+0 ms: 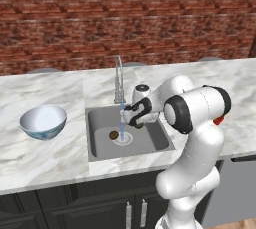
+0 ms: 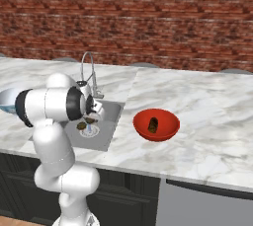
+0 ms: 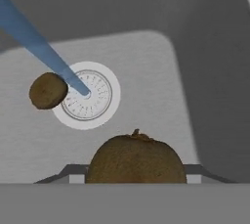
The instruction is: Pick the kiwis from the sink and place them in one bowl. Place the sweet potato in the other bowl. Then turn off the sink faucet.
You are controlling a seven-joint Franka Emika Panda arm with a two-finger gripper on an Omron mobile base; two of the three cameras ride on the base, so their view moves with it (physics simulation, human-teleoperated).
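Over the sink (image 1: pixel 100 140), jaws clamped on a kiwi (image 3: pixel 136 159) near running water (image 3: pixel 44 52); a wet, loose hold could drop it beside the second kiwi (image 3: pixel 48 90).

1. One kiwi (image 3: pixel 48 90), round and olive-brown, lies on the sink (image 1: pixel 100 145) floor at the left of the hand view, touching the white drain ring.
2. A second kiwi (image 3: pixel 136 159) sits large at the bottom centre of the hand view, above the basin floor.
3. The sweet potato (image 2: pixel 153 124), dark and elongated, rests inside the red bowl (image 2: pixel 163 133) at centre right of the right base view.
4. The white bowl (image 1: pixel 44 122) stands upright at the left of the left base view.
5. The sink faucet (image 1: pixel 119 80) rises behind the basin, water running from it.
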